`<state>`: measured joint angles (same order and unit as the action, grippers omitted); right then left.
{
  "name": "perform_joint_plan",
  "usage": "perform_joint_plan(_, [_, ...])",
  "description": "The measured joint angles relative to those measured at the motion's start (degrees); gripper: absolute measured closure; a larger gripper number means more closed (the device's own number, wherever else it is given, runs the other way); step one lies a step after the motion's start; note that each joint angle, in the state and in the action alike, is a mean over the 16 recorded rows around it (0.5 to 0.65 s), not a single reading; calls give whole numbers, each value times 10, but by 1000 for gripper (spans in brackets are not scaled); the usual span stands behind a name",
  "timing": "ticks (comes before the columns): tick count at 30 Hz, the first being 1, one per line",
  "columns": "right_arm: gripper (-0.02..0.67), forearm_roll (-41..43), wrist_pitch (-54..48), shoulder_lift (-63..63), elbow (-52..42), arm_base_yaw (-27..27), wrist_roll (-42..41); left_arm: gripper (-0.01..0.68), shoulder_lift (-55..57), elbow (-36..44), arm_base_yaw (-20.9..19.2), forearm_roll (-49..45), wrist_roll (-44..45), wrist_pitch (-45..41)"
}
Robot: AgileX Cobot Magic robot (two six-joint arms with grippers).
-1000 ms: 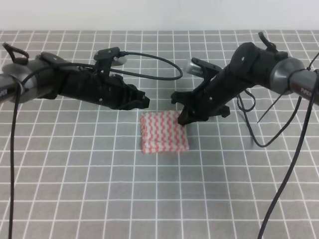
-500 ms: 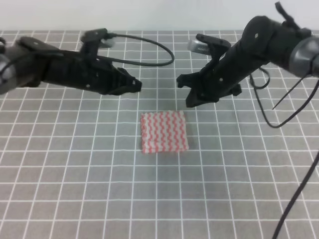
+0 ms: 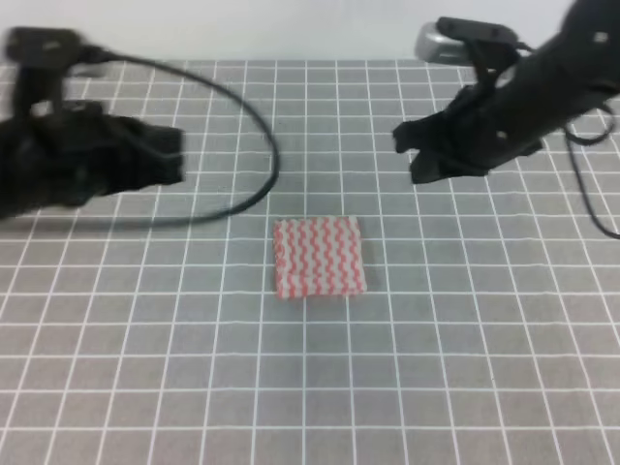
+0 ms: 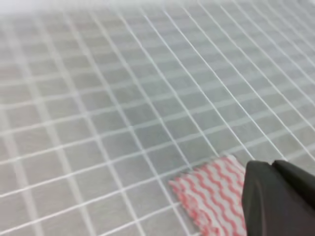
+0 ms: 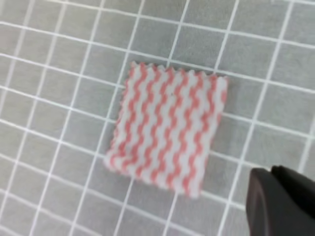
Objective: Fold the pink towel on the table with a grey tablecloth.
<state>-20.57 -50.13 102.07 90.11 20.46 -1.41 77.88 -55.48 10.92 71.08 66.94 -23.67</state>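
Near the centre of the exterior high frame, on the grey gridded bench (image 3: 145, 368): the pink towel (image 3: 319, 257), folded into a small compact rectangle, lying flat. Nearly square in that view, wavy pink-red and white stripes running from the near edge toward the far edge of the frame. Zigzag-cut edge visible along the top side in the right wrist view (image 5: 167, 127), where the cloth sits slightly skewed against the white grid lines, left of centre. Only a corner showing at the lower right of the left wrist view (image 4: 211, 194), partly hidden behind a dark finger.

Upper left of the exterior high frame: the left gripper (image 3: 170, 160), blurred, well apart from the towel and holding nothing visible; spread of its fingers cannot be told through the blur. A black cable (image 3: 242, 145) looping from it across the bench toward the frame's middle.

Upper right of the same frame: the right gripper (image 3: 417, 155), raised above the bench, well apart from the towel, nothing between its fingers; how far open, cannot be told. Only a dark finger (image 5: 280, 201) at the lower right corner of the right wrist view, clear of the cloth.

No containers anywhere in view.
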Motion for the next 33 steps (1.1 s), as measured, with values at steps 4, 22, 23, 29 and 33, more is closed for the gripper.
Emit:
perform_joint_plan(4, [664, 1, 41, -91, -81, 0, -4, 677, -137, 91, 0, 25, 28, 54])
perform_joint_plan(22, [664, 4, 197, -521, -448, 0, -22, 676, -594, 382, 0, 55, 71, 144])
perform_joint_plan(23, [664, 4, 208, -544, -468, 0, -25, 676, -603, 394, 0, 55, 72, 145])
perform_joint_plan(29, [664, 3, 300, -666, -586, 0, -60, 675, -617, 454, 0, 59, 75, 163])
perform_joint_plan(33, [664, 2, 377, -723, -661, 0, -84, 675, -618, 486, 0, 64, 77, 187])
